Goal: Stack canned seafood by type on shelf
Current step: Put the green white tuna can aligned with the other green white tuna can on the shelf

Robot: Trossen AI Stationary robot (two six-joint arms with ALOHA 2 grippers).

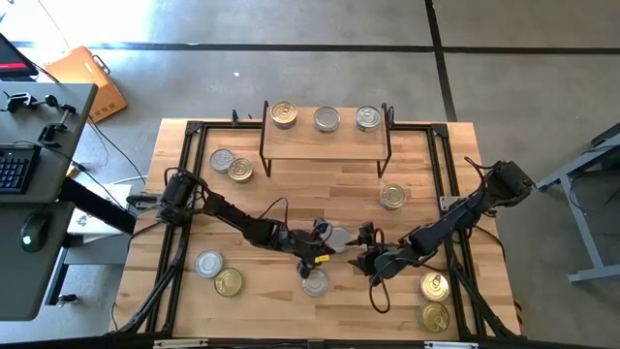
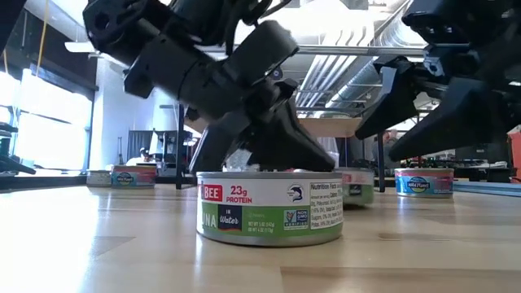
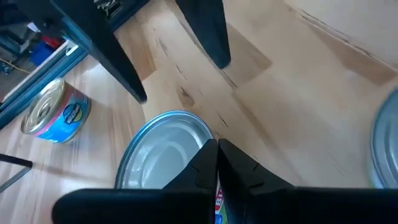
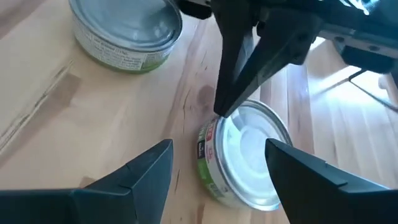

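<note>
1. Centrally, in the lower middle of the high view, the left gripper (image 1: pixel 323 242) has its dark tapered fingers pressed together, their tips meeting over the smooth lid of a silver-lidded tin (image 4: pixel 245 158) with nothing clamped between them; whether they touch the lid I cannot tell.
2. Just beside it, the right gripper (image 1: pixel 366 254) stands with jaws spread wide and empty, one finger on each side of that same short round tin.
3. Another silver-lidded tin (image 1: pixel 315 282), green-labelled, sits below them near the table's front edge.
4. The shelf (image 1: pixel 325 141), pale wood on thin black legs at upper centre, carries three tins (image 1: pixel 326 119) in a row; bare slatted tabletop (image 1: pixel 320 199) lies open between shelf and grippers.
5. Gold-lidded tins (image 1: pixel 434 301) sit at the lower right corner.
</note>
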